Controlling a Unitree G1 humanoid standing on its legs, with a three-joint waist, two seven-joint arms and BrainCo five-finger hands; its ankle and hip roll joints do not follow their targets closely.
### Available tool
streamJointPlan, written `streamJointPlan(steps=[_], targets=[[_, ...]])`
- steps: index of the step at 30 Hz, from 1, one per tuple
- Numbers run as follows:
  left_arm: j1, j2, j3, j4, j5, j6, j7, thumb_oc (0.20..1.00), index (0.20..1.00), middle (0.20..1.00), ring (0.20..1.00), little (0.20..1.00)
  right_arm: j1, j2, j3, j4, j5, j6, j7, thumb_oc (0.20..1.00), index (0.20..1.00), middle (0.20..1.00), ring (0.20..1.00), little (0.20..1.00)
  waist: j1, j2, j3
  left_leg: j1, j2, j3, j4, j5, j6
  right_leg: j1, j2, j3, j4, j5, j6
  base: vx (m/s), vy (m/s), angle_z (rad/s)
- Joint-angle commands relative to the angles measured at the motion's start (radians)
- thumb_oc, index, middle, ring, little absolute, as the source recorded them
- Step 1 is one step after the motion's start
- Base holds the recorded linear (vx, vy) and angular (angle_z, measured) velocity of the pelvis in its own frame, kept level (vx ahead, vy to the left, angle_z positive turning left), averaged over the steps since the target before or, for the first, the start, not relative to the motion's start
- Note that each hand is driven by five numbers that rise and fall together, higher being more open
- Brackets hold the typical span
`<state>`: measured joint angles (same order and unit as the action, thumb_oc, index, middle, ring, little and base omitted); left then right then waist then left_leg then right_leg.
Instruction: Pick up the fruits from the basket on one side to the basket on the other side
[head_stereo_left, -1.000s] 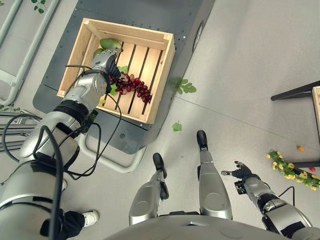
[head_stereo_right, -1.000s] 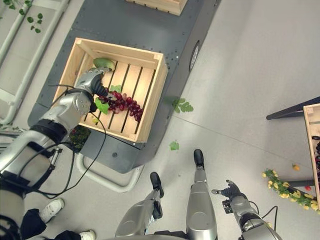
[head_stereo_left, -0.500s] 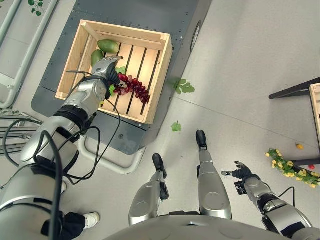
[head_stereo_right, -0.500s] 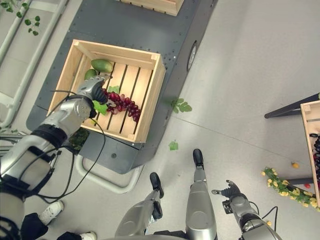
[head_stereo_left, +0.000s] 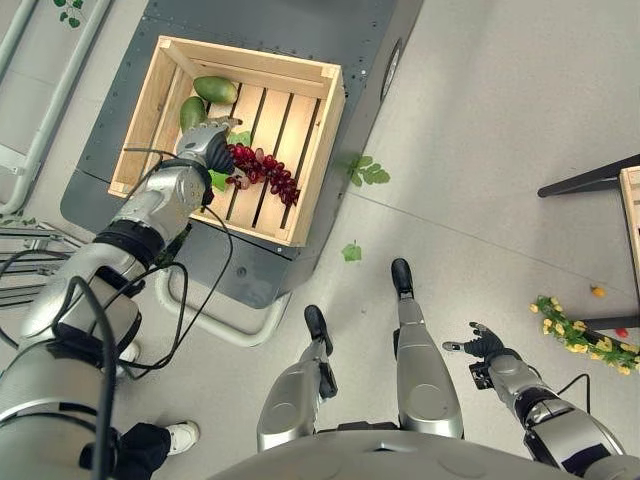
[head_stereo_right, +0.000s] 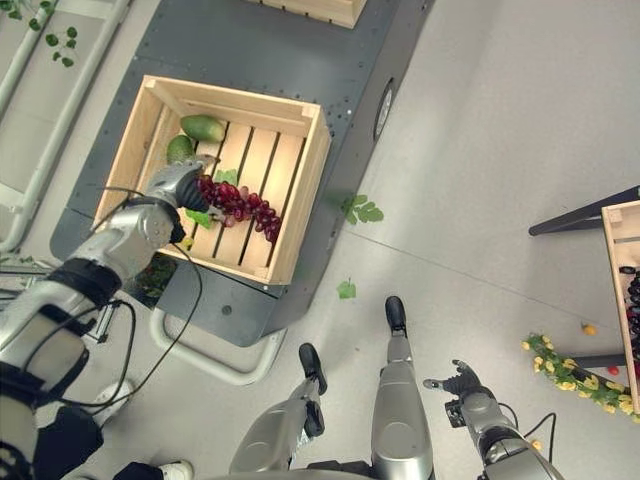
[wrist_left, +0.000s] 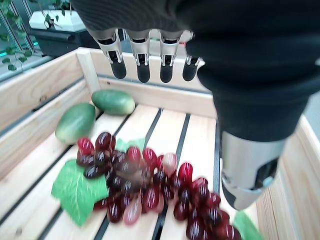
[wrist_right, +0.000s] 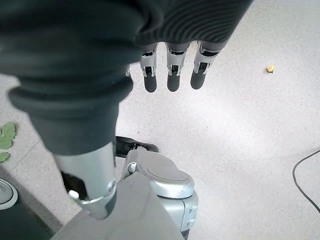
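A wooden crate (head_stereo_left: 322, 140) on a dark platform holds a bunch of red grapes (head_stereo_left: 262, 172) with green leaves and two green mangoes (head_stereo_left: 216, 90) (head_stereo_left: 192, 112) in its far left corner. My left hand (head_stereo_left: 205, 145) hovers over the left end of the grapes. In the left wrist view its fingers (wrist_left: 142, 65) point straight out above the grapes (wrist_left: 150, 185), open, with nothing held, and both mangoes (wrist_left: 114, 101) (wrist_left: 75, 122) lie beyond. My right hand (head_stereo_left: 485, 345) hangs open low over the floor at the lower right, its fingers (wrist_right: 172, 75) straight.
A second crate (head_stereo_right: 622, 290) with dark fruit stands at the right edge, with yellow flowers (head_stereo_left: 580, 340) on the floor before it. Green leaves (head_stereo_left: 368, 172) (head_stereo_left: 352, 253) lie on the floor. Another crate (head_stereo_right: 320, 10) sits at the platform's far end. A person's shoe (head_stereo_left: 180, 435) shows lower left.
My left hand has drawn back from over the mangoes towards the crate's near side, to the grapes' left end; both mangoes now show fully. The right hand has not moved.
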<state>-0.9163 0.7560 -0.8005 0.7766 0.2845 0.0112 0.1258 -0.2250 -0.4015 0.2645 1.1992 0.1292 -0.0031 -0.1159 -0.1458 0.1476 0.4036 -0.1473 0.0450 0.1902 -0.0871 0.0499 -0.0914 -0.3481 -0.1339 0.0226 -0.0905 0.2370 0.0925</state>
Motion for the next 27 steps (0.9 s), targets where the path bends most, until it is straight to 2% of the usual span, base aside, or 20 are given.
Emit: streamJointPlan(steps=[1,11,21,27], targets=[[-0.014,0.067,0.089,0.025,0.057,-0.007,0.018,1.0,1.0,1.0,1.0,1.0,0.022,0.0,0.003,0.008,-0.005,-0.011,-0.001,1.0,1.0,1.0,1.0,1.0,0.02,-0.044,-0.007,-0.128,-0.058,-0.043,0.02,0.034,0.017,0.023,-0.025,-0.039,0.003,-0.108,0.077,0.0,0.0,0.0],[-0.005,0.068,0.112,0.044,0.079,0.006,0.041,1.0,1.0,1.0,1.0,1.0,0.022,-0.009,-0.004,-0.008,-0.011,-0.013,-0.008,1.0,1.0,1.0,1.0,1.0,0.016,-0.052,0.006,-0.153,-0.057,-0.043,0.021,0.041,0.017,0.001,-0.022,-0.036,0.003,-0.102,0.077,0.0,0.0,0.0],[-0.012,0.017,0.145,0.078,0.078,0.028,0.087,1.0,1.0,1.0,1.0,1.0,0.021,-0.011,-0.001,-0.033,-0.01,-0.02,-0.028,1.0,1.0,1.0,1.0,1.0,0.007,-0.063,0.026,-0.192,-0.056,-0.036,0.025,0.048,0.017,-0.036,-0.023,-0.028,0.003,-0.092,0.079,0.0,0.002,-0.01],[-0.032,-0.005,0.184,0.093,0.053,0.044,0.147,1.0,1.0,1.0,1.0,1.0,0.019,0.001,0.006,-0.038,-0.005,-0.026,-0.042,1.0,1.0,1.0,1.0,1.0,0.003,-0.067,0.035,-0.211,-0.054,-0.034,0.025,0.054,0.015,-0.058,-0.023,-0.025,0.003,-0.089,0.078,0.01,-0.002,-0.02]])
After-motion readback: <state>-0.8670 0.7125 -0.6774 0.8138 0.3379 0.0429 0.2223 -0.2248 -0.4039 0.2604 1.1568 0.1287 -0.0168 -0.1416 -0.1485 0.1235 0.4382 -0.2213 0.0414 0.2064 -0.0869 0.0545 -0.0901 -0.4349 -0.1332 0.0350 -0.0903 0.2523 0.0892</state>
